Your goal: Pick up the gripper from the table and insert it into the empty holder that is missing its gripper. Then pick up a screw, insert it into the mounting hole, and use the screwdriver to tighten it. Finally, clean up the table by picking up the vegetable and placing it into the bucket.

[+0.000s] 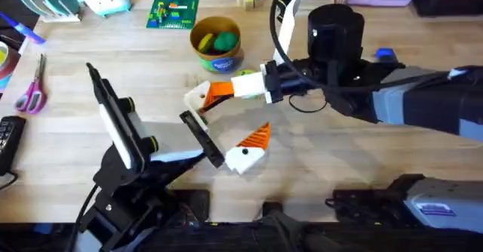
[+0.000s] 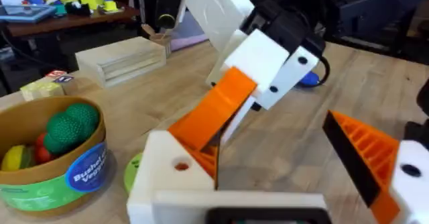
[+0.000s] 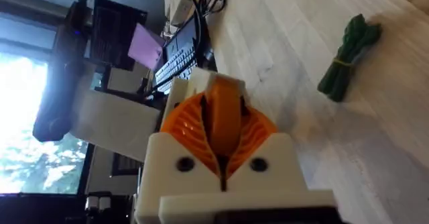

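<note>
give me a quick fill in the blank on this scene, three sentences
1. The right gripper is shut and has ______ ribbed pads.
2. The bucket wears a ______ label on its side.
3. The dark green vegetable lies on the ______, not in the bucket.

Missing words: orange; blue; table

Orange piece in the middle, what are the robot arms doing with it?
The right hand is shut on nothing, and its own orange finger pads rest against the white holder on the open left hand. The green vegetable lies on the table, not yet in the bucket.
</note>
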Robot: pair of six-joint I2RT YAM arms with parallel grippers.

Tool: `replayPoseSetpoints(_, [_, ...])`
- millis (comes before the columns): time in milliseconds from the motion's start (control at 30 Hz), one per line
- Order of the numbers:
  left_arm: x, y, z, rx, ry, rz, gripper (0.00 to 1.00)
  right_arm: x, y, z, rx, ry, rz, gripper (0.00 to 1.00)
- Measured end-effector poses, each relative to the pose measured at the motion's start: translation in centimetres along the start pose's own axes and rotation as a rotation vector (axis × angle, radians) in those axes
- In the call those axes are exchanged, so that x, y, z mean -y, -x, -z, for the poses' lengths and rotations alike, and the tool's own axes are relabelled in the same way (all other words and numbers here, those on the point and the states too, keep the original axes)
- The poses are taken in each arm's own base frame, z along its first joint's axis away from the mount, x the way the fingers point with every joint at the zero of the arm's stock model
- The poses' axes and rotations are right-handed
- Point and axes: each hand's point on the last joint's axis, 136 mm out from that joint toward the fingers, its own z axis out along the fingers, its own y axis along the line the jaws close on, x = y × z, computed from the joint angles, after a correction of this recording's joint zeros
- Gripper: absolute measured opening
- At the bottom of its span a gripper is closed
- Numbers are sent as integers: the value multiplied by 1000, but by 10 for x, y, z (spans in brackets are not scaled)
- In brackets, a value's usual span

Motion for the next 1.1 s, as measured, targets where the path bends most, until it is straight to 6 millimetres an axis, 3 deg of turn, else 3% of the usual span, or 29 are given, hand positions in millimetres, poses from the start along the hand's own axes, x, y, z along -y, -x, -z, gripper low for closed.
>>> replayPoseSetpoints(633, [9,1,0,4,-52,-6,991,-2,-1,4,-16,24,38,12])
replayPoseSetpoints(800, [8,1,0,3,-45,-5,991,-2,-1,5,-18,28,38,169])
replayPoseSetpoints(1100, [8,1,0,3,-41,16,991,-4,-2,5,-25,35,38,260])
